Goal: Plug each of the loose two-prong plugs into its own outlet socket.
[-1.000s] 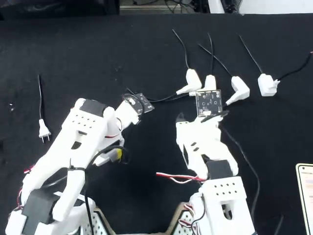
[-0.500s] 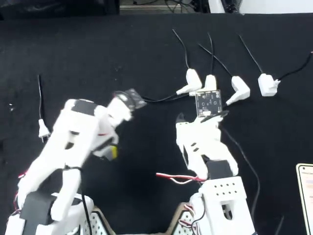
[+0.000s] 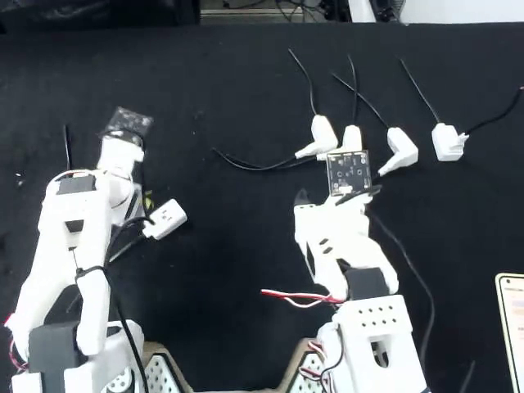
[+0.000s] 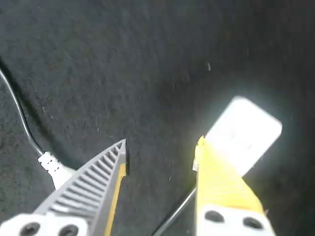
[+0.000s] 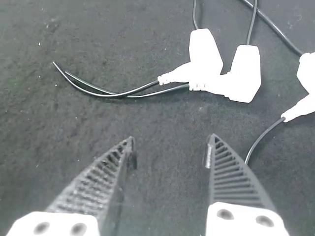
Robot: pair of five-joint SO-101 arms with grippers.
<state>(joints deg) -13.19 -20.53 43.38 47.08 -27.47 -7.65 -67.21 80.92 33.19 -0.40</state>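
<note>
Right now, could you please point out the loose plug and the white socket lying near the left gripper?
Loose plug (image 4: 50, 164): left wrist view, on its ribbed cable collar.
White socket (image 3: 166, 218): high view, on the middle of its top face.

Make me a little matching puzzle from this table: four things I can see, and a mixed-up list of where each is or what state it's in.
Things:
1. left arm's fingers
2. lone white socket
3. cluster of three sockets
4. white card

Places or states:
a. at the right edge of the table
b. spread open, gripping nothing
c. lying alone near the left arm
d. just beyond the right arm's fingers

Pairs: 1-b, 2-c, 3-d, 4-a.
</note>
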